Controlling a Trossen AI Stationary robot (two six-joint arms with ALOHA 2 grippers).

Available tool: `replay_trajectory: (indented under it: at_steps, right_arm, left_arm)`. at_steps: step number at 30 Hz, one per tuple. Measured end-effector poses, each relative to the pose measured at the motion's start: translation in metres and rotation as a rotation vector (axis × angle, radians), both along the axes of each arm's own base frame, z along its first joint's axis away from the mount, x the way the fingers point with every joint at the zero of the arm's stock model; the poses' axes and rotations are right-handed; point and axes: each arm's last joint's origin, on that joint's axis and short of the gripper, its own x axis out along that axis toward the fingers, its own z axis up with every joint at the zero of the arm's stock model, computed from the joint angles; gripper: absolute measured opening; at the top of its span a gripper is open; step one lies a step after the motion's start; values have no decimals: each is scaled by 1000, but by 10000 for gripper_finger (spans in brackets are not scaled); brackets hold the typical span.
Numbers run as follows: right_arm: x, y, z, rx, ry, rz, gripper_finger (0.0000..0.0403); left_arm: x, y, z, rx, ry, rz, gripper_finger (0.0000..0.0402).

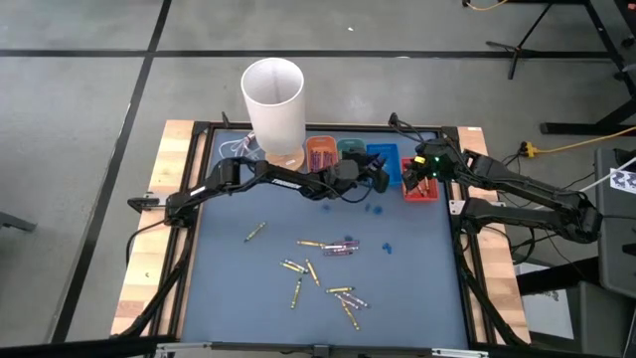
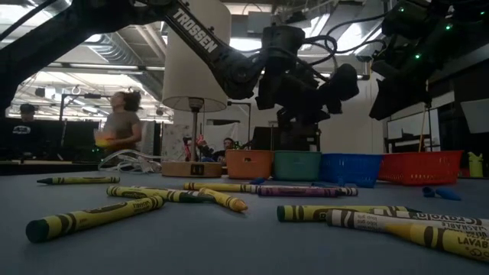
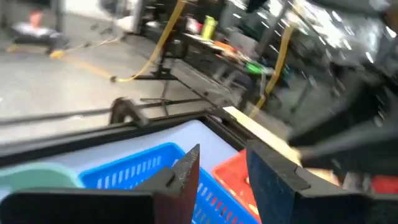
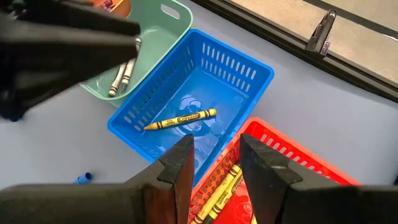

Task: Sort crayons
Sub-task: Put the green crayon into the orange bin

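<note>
Loose crayons [image 1: 316, 270] lie scattered across the lower centre of the high view on the blue worktop [image 1: 229, 288]: thin sticks, mostly yellow, several purple [image 1: 340, 248], each paper-wrapped.

Beyond them, upper centre, a row of small baskets: orange [image 1: 321, 152], green [image 1: 350, 149], blue basket [image 1: 383, 159], red basket [image 1: 420, 189]. One yellow crayon [image 4: 181, 119] lies in the blue basket; more sit in the red one.

Left claw [image 1: 379, 175] hangs over the blue basket, fingers spread, nothing between them. Right claw [image 1: 421, 171] hovers above the red basket, fingers parted, empty.

Judgement: a drop-off looks complete; next move calls for reaching back to the loose pile and pinching one stick squarely.
</note>
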Motion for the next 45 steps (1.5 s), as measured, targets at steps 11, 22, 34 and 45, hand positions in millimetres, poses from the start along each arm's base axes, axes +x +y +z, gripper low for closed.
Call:
replay_trajectory:
  at_steps: [11, 22, 34, 45]
  right_arm:
    - [-1, 0, -1, 6, 11, 0, 127]
    - [-1, 3, -3, 67, 11, 49, 127]
    - [-1, 3, -3, 71, 9, 52, 127]
    - [-1, 3, -3, 68, 6, 52, 127]
  left_arm:
    - [4, -27, 18, 258, 147, -322, 117]
    - [-30, -80, 74, 239, 565, -505, 117]
    - [-130, -112, 98, -321, 1151, -405, 117]
    - [-183, -140, 56, -593, 1546, -347, 117]
